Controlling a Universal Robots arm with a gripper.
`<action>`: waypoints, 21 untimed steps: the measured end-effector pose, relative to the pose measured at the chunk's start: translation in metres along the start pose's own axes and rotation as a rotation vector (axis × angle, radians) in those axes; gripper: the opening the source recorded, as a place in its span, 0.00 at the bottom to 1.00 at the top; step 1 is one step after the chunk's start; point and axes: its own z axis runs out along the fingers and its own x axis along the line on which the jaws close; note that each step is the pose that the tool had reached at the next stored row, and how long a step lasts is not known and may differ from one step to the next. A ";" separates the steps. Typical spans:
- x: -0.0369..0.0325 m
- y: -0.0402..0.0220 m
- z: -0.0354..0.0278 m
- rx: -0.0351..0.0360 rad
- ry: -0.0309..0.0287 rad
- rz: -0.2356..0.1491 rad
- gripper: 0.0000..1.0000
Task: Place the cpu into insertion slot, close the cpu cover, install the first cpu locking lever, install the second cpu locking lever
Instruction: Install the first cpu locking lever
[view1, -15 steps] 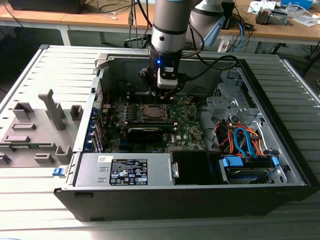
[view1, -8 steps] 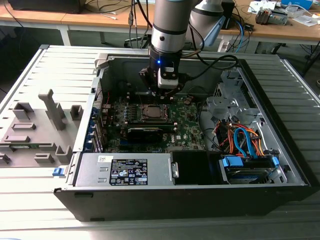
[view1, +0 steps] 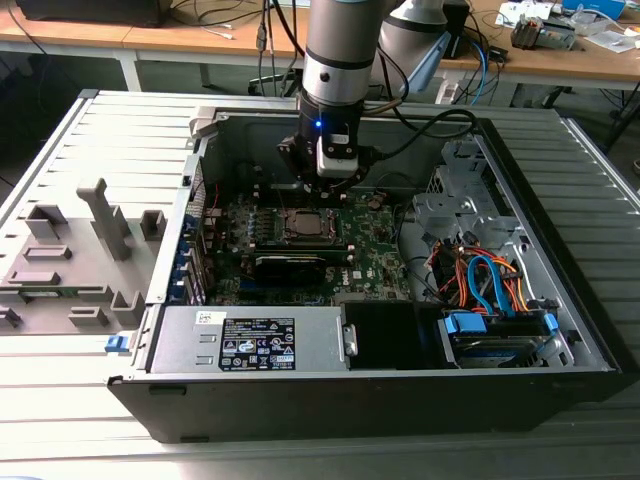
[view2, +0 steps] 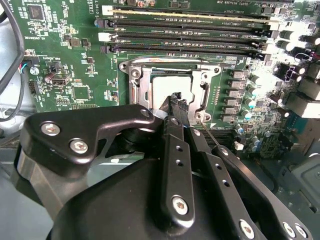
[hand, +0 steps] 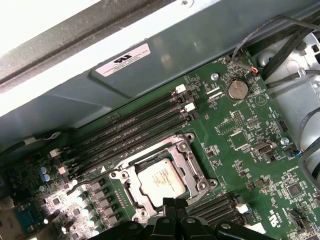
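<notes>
The gripper (view2: 177, 102) hangs low over the processor socket, and its two black fingers are pressed together at the tips with nothing between them. In the first wrist view the gripper (hand: 172, 202) has its tips at the edge of the socket frame. I cannot tell whether they touch the metal.

The cpu (view2: 167, 87) lies flat in the socket with its pale top facing up, just beside the fingertips. The cpu cover (view2: 137, 82) lies down around it, so the chip shows through the square opening. Both wrist views show this; in the first one the cpu (hand: 159, 181) sits inside the cpu cover (hand: 192, 170). A thin metal lever (view2: 215, 137) runs out from one corner of the socket. I cannot tell if it is locked.

Next to the socket are the long memory slots (hand: 135, 130) on the green motherboard (hand: 240, 145), and further away there is a round coin battery (hand: 236, 90).

In the exterior view the arm comes straight down into the open computer case (view1: 350, 400), with the gripper (view1: 325, 190) over the cpu (view1: 303, 226). The power supply (view1: 250, 340) lies along the near wall.
</notes>
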 end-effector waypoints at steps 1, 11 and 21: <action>0.0000 0.0000 0.0000 0.0001 -0.0001 -0.002 0.11; 0.0000 0.0000 0.0000 0.0008 -0.0009 -0.020 0.11; 0.0000 0.0000 0.0000 0.0014 -0.0017 -0.037 0.11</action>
